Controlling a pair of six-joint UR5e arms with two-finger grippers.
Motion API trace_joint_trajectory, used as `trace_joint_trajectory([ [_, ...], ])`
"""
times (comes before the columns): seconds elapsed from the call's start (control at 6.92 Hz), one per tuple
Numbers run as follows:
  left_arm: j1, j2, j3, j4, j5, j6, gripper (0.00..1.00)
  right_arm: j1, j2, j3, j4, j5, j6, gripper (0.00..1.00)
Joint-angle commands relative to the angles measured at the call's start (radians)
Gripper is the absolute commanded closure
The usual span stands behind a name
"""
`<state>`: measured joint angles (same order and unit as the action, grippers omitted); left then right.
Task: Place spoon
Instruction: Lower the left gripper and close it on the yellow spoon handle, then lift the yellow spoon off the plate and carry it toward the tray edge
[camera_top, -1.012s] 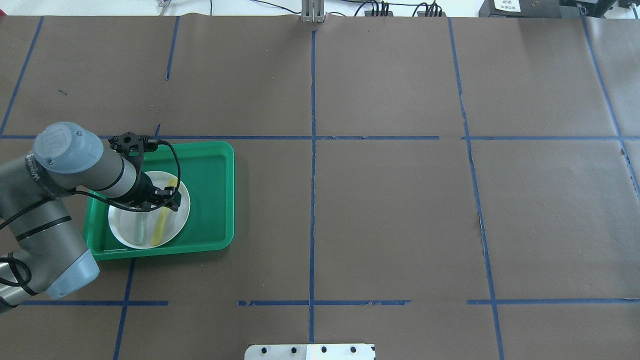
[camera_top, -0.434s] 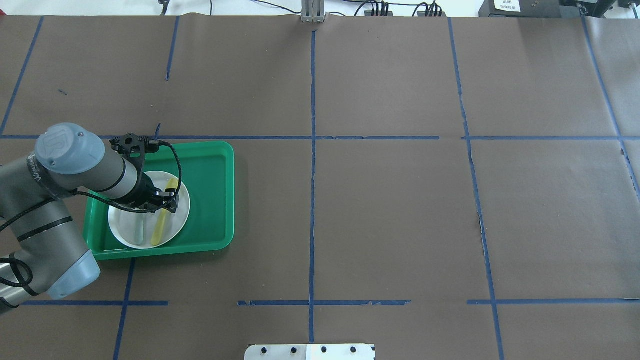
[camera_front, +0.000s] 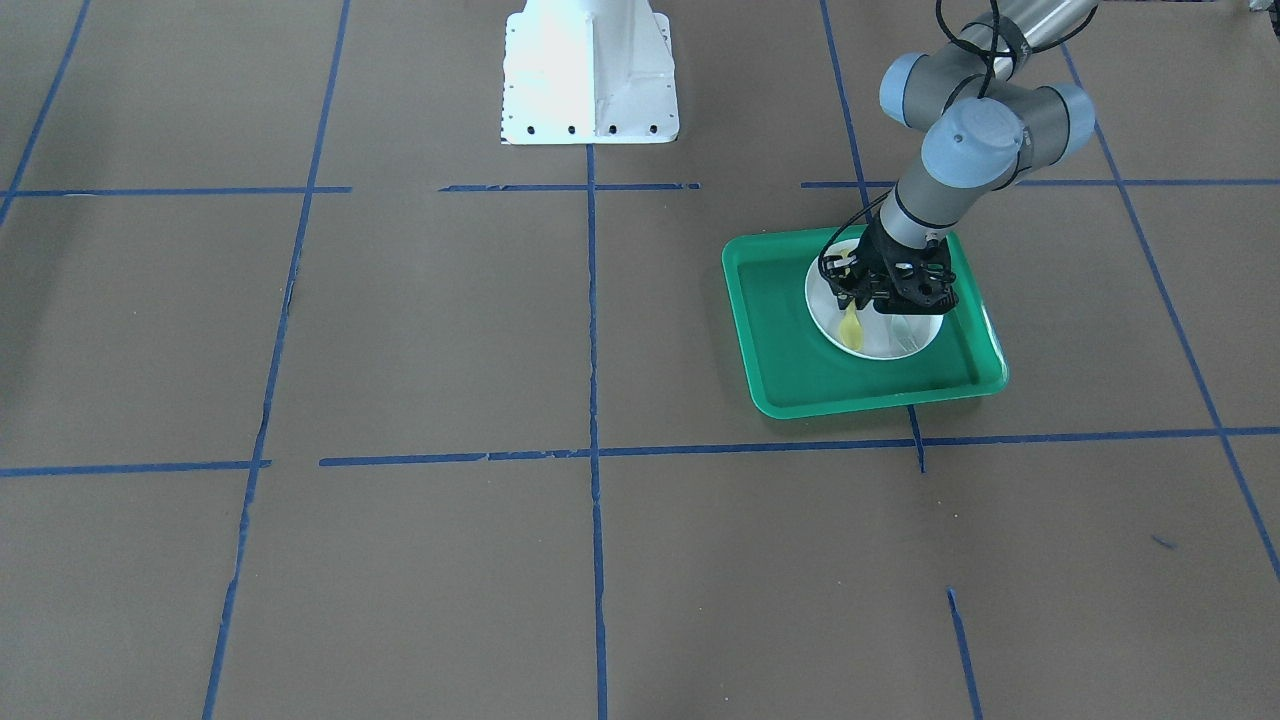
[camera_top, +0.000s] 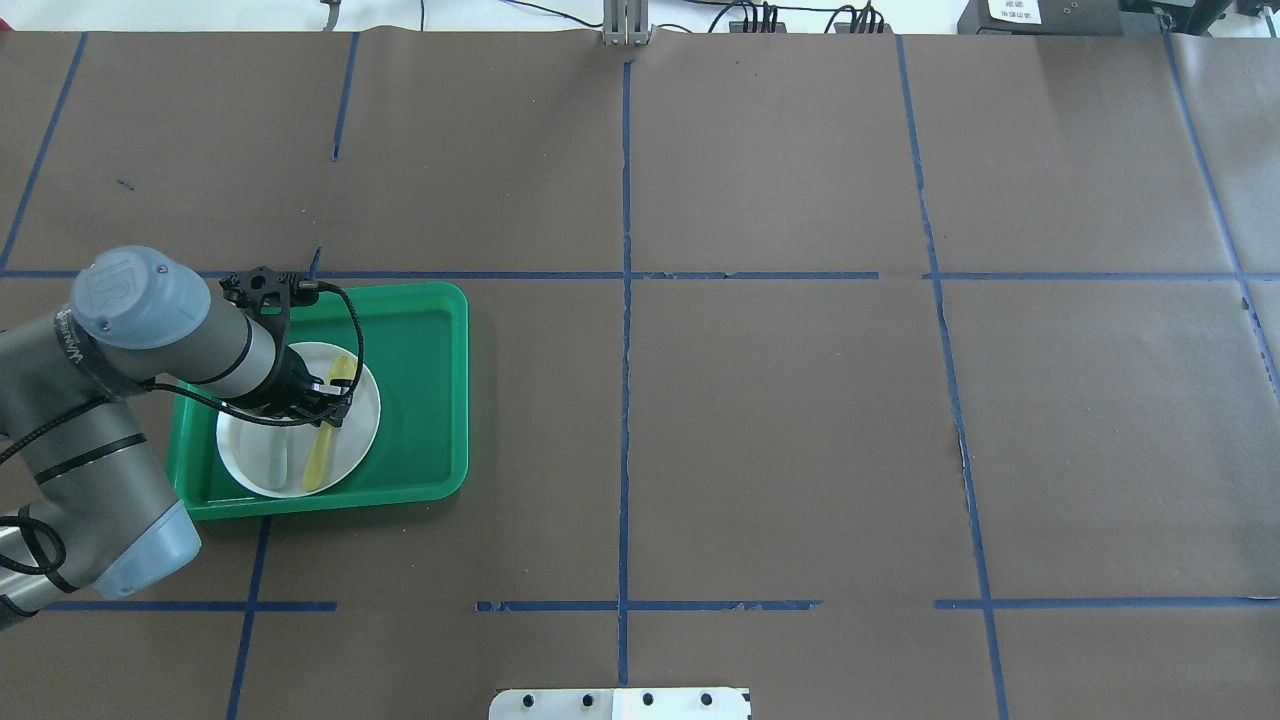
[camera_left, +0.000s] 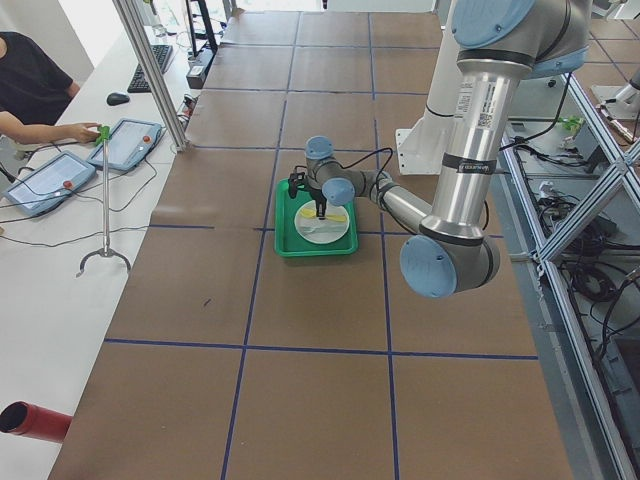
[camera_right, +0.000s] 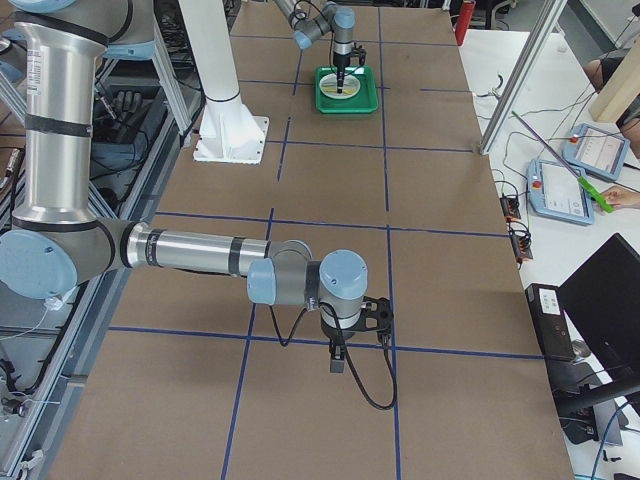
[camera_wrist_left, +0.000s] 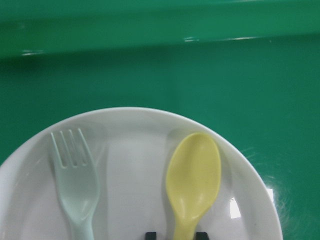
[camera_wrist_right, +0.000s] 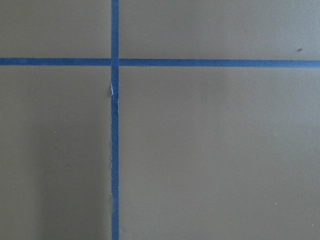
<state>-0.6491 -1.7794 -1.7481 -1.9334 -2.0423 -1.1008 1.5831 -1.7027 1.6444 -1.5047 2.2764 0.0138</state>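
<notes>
The yellow spoon (camera_top: 320, 450) lies on the white plate (camera_top: 250, 455) in the green tray (camera_top: 430, 400), with its bowl toward the far side. In the left wrist view the spoon (camera_wrist_left: 194, 175) lies flat beside the fork. My left gripper (camera_top: 328, 398) is low over the plate. Its two fingertips (camera_wrist_left: 150, 235) stand on either side of the spoon handle with a small gap on each side, and it is closing. The front-facing view shows the same gripper (camera_front: 858, 303) over the spoon (camera_front: 851, 328). My right gripper (camera_right: 337, 355) hangs over bare table far from the tray. I cannot tell whether it is open or shut.
A pale grey-green fork (camera_wrist_left: 75, 180) lies on the plate to the left of the spoon, parallel to it. The tray's raised rim (camera_front: 870, 400) surrounds the plate. The robot's white base (camera_front: 588, 70) stands at the table's near edge. Brown paper with blue tape lines covers the table.
My left gripper has partly closed over the plate. The spoon and fork have not moved.
</notes>
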Motion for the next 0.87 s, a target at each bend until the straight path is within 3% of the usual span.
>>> trace_joint_trajectory([
  [0.0, -0.001, 0.000, -0.007, 0.001, 0.001, 0.001, 0.89, 0.000, 0.000, 0.000, 0.000, 0.000, 0.000, 0.00],
  [0.29, -0.009, 0.012, -0.048, 0.011, -0.006, 0.002, 1.00, 0.000, 0.000, 0.000, 0.000, 0.000, 0.000, 0.00],
  [0.43, -0.021, 0.015, -0.088, 0.036, -0.007, 0.006, 1.00, 0.000, 0.000, 0.000, 0.000, 0.000, 0.000, 0.00],
  [0.72, -0.064, 0.002, -0.196, 0.217, -0.007, 0.091, 1.00, 0.000, 0.000, 0.000, 0.001, 0.000, 0.000, 0.00],
])
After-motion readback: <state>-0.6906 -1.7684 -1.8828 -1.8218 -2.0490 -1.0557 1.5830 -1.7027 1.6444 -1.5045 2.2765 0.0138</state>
